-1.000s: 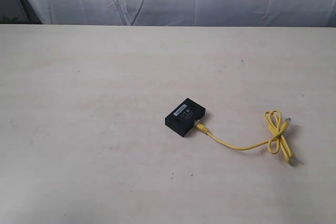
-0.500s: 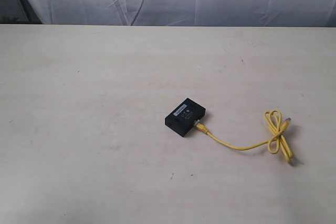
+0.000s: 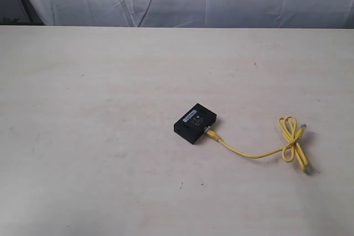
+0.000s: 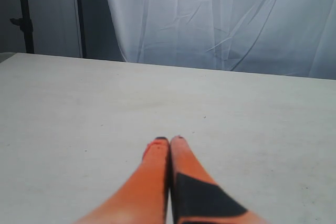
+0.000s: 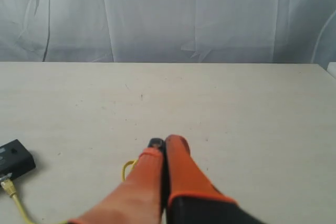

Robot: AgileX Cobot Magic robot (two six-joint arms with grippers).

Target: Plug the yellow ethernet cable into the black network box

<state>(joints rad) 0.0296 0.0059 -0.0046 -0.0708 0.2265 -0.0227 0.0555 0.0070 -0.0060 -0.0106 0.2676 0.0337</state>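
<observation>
Nothing on the table has moved; yellow cable (image 3: pixel 291 146) looks seated in black box (image 3: pixel 194 122). Left pincer (image 4: pixel 169 140) and right pincer (image 5: pixel 164 142) sit together, empty; avoid tugging the cable.

Top face of black network box (image 3: pixel 194 123): small grey-white label (image 3: pixel 191 116), pale markings beside it. Print too small to read. Nothing legible anywhere.
</observation>
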